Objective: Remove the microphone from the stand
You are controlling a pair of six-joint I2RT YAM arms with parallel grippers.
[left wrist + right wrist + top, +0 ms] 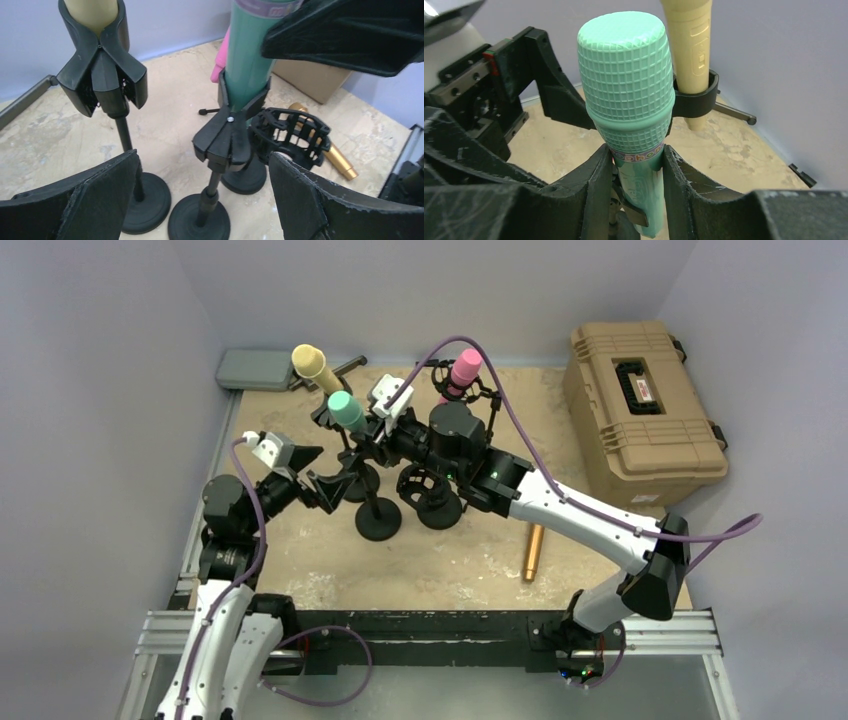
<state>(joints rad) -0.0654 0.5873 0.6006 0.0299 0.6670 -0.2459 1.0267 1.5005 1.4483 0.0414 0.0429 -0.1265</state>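
The green microphone [347,410] stands upright in the black clip [227,135] of its stand [378,520], left of centre. My right gripper [638,160] is shut on the green microphone [626,85] just below its head, and the body still sits in the clip. My right gripper also shows in the top view [368,428]. My left gripper [204,160] is open and empty, its fingers [100,200] wide apart on either side of the stand's pole [212,187], not touching it. It shows in the top view [340,480] beside the stand.
A yellow microphone [310,362] and a pink one [465,368] sit in their own stands behind. An empty shock-mount stand [432,495] is right of the green one. A gold microphone [533,552] lies on the table. A tan case [645,410] is at the right, a grey box [255,368] at the back left.
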